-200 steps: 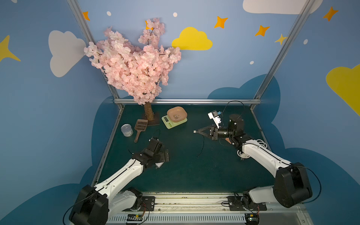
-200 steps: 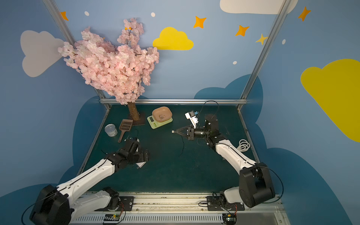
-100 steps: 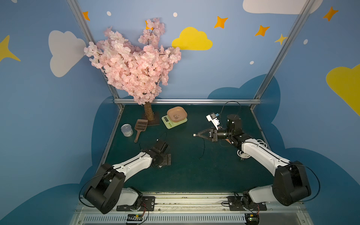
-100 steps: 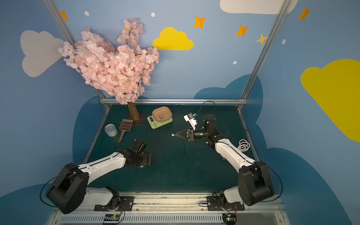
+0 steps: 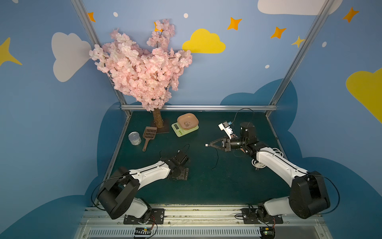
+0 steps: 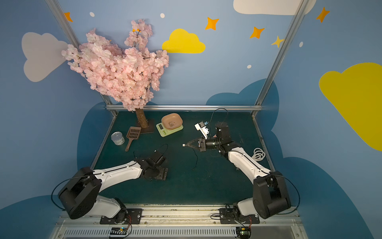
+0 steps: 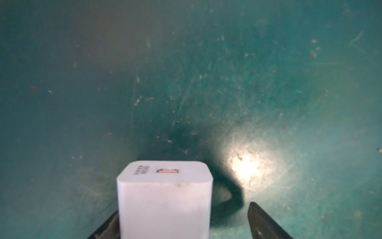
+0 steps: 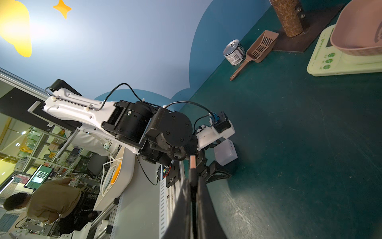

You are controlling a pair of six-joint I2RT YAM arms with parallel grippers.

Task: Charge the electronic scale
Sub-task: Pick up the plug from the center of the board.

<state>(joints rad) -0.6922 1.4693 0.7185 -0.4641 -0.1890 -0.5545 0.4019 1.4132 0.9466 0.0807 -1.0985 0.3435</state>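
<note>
On the green tabletop (image 5: 206,186) we see the electronic scale (image 5: 178,129) at the back, just beside the tree trunk (image 5: 157,119). Our left claw (image 7: 182,223) stands open around the white cube charger (image 7: 165,198); our right claw (image 5: 209,145) is clamped on the cable plug (image 8: 192,164).

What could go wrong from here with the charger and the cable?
1. The white charger sits off-centre in the open left tool, close to one finger and clear of the other; closing may shove or twist it.
2. The black cable hangs loose from the plug in the shut right tool; it could snag or drag when that arm moves.
</note>
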